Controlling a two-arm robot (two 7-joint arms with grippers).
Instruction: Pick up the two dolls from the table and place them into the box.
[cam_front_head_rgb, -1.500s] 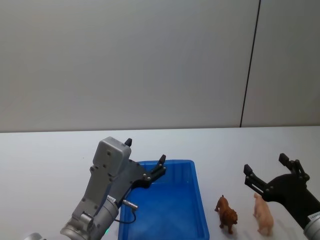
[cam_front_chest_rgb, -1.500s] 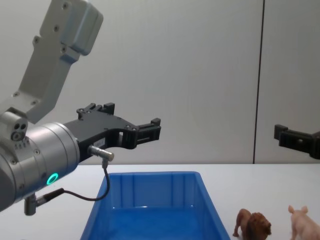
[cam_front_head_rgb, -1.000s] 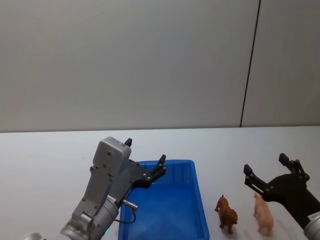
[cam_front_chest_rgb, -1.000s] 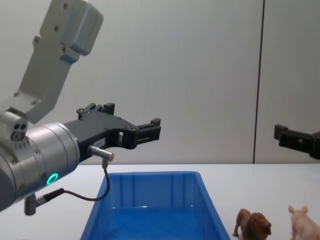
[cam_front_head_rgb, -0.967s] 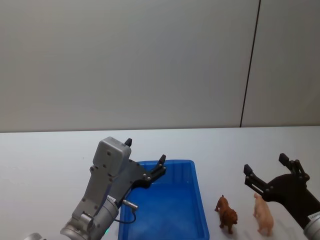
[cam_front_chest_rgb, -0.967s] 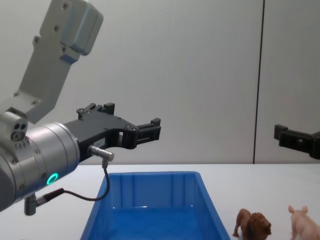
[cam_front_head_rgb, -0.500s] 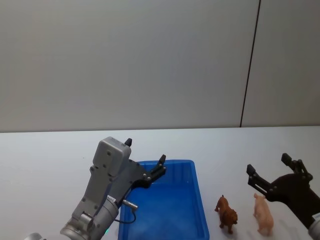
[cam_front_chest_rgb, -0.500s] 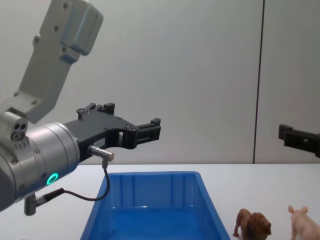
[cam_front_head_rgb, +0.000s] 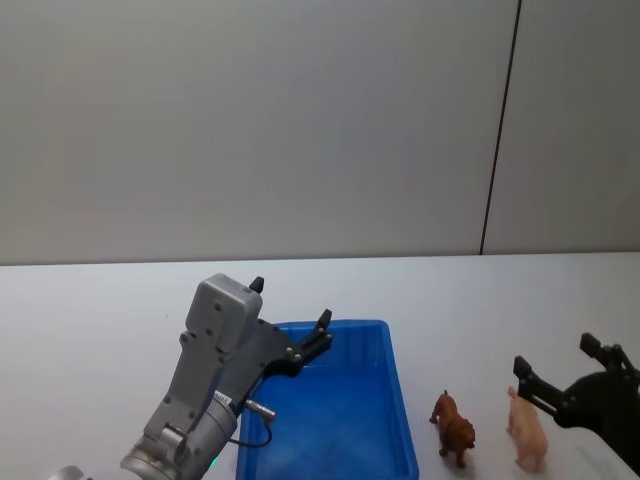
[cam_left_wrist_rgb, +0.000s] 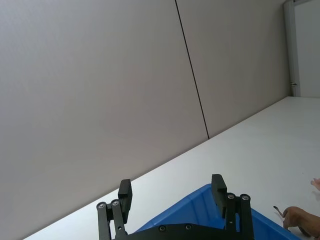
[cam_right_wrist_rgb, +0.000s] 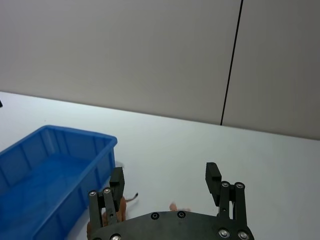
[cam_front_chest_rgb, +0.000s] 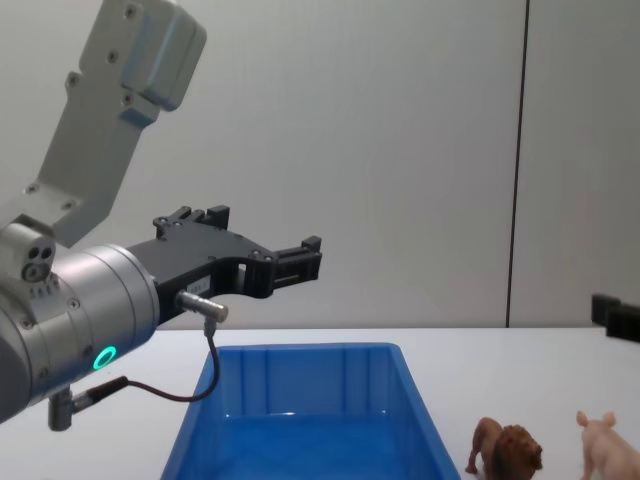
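left pincer (cam_front_head_rgb: 291, 300) — fingers spread wide, empty, above the left rear rim of the box (cam_front_head_rgb: 400, 400) | right pincer (cam_front_head_rgb: 555, 353) — wide, empty, right of the box, above the pig (cam_front_head_rgb: 527, 430) | lion (cam_front_head_rgb: 455, 428) standing on the bench (cam_front_head_rgb: 100, 310) between box and pig

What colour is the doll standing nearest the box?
Brown: it is the lion, just right of the box. The head view shows it best.
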